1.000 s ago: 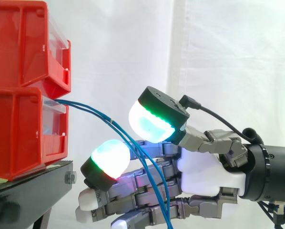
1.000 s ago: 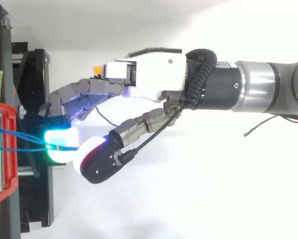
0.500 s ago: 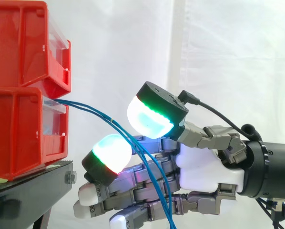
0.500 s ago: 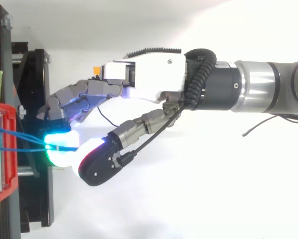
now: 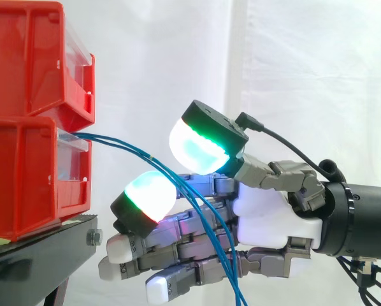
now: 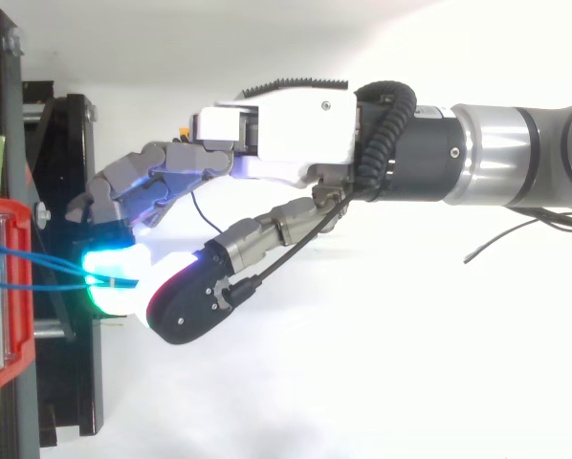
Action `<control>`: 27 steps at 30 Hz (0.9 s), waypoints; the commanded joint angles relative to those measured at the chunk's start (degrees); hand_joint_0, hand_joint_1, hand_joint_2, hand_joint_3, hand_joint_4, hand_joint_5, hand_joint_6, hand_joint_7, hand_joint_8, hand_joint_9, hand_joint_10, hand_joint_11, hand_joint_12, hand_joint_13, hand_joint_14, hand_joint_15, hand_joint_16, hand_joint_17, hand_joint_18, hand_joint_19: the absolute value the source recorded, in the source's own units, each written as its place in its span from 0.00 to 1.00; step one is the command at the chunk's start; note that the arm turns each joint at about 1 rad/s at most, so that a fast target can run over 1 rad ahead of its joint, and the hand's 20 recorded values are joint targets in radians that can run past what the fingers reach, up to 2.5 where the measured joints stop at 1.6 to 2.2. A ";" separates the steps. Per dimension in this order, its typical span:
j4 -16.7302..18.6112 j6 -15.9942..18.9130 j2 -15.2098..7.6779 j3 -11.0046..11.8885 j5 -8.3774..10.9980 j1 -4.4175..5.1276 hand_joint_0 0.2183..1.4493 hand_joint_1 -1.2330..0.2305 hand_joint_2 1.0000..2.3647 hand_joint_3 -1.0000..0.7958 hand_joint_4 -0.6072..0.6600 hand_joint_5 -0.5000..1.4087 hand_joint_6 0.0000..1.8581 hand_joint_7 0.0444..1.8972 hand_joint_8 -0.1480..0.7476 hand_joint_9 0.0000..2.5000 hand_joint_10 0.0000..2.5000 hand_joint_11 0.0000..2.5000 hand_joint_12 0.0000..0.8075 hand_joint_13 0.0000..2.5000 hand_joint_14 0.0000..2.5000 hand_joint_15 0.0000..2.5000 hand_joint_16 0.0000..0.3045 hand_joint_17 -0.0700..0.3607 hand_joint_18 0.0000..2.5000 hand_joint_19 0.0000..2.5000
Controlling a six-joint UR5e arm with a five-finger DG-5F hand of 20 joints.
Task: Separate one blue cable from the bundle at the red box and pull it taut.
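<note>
Compared with one second ago, the hand (image 5: 267, 217) has risen slightly, and in the top view its thumb pad (image 6: 186, 306) now lies closer against the glowing finger pad (image 6: 114, 282). The blue cables (image 5: 120, 148) leave the front of the lower red bin (image 5: 25, 178), run right and downward, pass through the gap between the thumb pad and the uppermost finger pad (image 5: 149, 197), cross in front of the palm and exit at the lower edge of the side view. The fingers are bent and lie close together, pointing at the black stand (image 5: 44, 245). The thumb is raised above them. The side view shows the two pads apart, so no cable is pinched. The cables hang in a slack curve. The upper red bin (image 5: 31, 57) sits stacked on the lower one.
</note>
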 commanded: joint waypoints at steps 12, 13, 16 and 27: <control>-0.11 -0.30 0.00 0.35 -0.28 -0.17 0.32 0.46 0.00 0.31 0.61 0.18 0.39 0.56 0.49 0.24 0.00 0.17 0.41 0.14 0.00 0.09 0.14 0.39 0.18 0.24; -0.03 -0.30 0.00 0.44 -0.28 -0.17 0.32 0.46 0.00 0.31 0.61 0.18 0.39 0.56 0.49 0.24 0.00 0.17 0.41 0.14 0.00 0.09 0.14 0.39 0.18 0.24; -0.03 -0.30 0.00 0.44 -0.28 -0.17 0.32 0.45 0.00 0.30 0.61 0.18 0.39 0.56 0.48 0.24 0.00 0.17 0.41 0.14 0.00 0.09 0.14 0.39 0.18 0.25; -0.29 0.31 0.00 0.61 -0.10 -0.17 0.31 0.45 0.00 0.30 0.61 0.18 0.39 0.56 0.49 0.24 0.00 0.18 0.41 0.14 0.00 0.10 0.15 0.39 0.18 0.24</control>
